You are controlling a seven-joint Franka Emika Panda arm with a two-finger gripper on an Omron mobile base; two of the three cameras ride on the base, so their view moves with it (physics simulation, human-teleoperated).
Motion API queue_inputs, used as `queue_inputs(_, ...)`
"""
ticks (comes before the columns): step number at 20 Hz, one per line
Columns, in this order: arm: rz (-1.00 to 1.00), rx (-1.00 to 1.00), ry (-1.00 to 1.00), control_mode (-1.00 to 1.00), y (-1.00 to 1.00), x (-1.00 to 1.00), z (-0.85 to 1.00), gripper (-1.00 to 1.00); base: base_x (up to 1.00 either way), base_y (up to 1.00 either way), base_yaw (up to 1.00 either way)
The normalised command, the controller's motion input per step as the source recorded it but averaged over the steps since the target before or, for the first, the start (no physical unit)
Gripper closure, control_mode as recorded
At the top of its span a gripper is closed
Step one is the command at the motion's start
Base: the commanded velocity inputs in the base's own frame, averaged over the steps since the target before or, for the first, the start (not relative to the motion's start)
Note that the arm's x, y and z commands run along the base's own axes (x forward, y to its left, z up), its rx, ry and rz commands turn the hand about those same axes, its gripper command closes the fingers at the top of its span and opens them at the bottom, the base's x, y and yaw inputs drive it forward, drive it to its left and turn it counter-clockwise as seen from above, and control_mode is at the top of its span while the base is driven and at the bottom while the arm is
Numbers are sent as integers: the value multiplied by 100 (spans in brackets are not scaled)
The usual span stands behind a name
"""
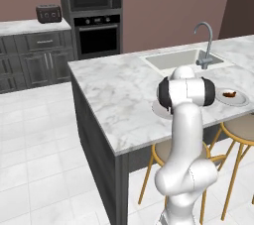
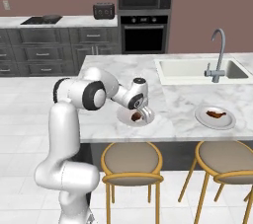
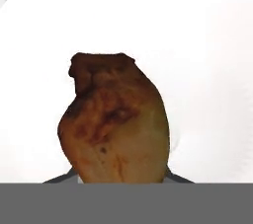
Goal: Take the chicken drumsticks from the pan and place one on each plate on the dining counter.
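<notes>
The hand (image 2: 142, 115) sits low over the near round white plate (image 2: 124, 118) on the marble bench (image 2: 123, 77), its narrow jaws around a reddish-brown chicken drumstick (image 3: 116, 124); ideally it opens fully, then lifts straight away. The other drumstick (image 2: 215, 114) lies on the far plate (image 2: 202, 118)

The white robot arm (image 1: 186, 120) hides most of the near round white-grey plate (image 1: 159, 112). In the hand view, the reddish-brown chicken drumstick (image 3: 116, 124) covers the dark fingertips, leaving their spread unclear.
</notes>
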Motion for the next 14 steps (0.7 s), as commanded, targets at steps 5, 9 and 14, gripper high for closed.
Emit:
queue_inputs(5, 0, -2, 0, -100, 0, 56, -61, 100, 0, 0, 0)
queue_inputs(9, 0, 0, 0, -100, -5, 35, -28, -100, 0, 0, 0)
queue_inputs(14, 1, 0, -6, -100, -15, -6, 1, -100, 0, 0, 0)
